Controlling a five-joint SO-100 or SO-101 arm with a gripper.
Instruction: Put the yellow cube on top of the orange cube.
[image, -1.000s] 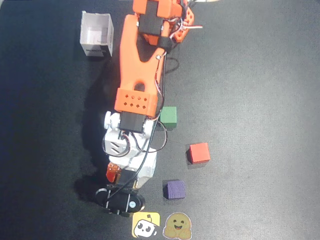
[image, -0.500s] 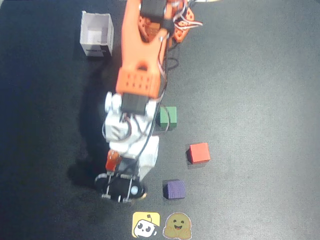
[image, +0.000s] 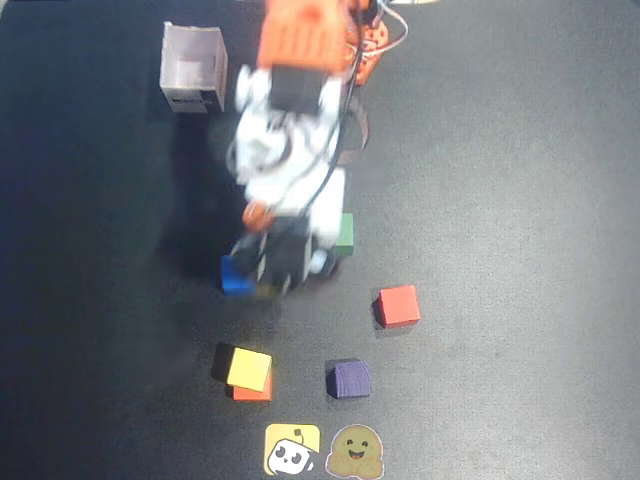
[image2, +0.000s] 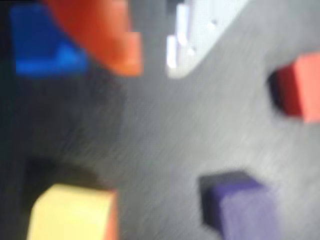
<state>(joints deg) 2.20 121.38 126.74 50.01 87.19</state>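
Observation:
The yellow cube (image: 249, 368) sits on top of the orange cube (image: 254, 393), slightly skewed, so an orange edge shows below it. In the wrist view the yellow cube (image2: 70, 215) is at the bottom left, with an orange sliver (image2: 114, 220) on its right side. My gripper (image: 272, 285) is above and behind the stack, next to the blue cube, and clear of the stack. In the blurred wrist view the gripper (image2: 152, 70) has its orange finger (image2: 105, 35) and white finger (image2: 187, 45) apart, with nothing between them.
A blue cube (image: 236, 275) is by the gripper and a green cube (image: 345, 232) is beside the arm. A red cube (image: 398, 305) and a purple cube (image: 350, 378) lie to the right. A dark shape (image: 222, 358) touches the stack. Two stickers (image: 292, 448) lie at the front. A grey box (image: 192, 68) stands at the back left.

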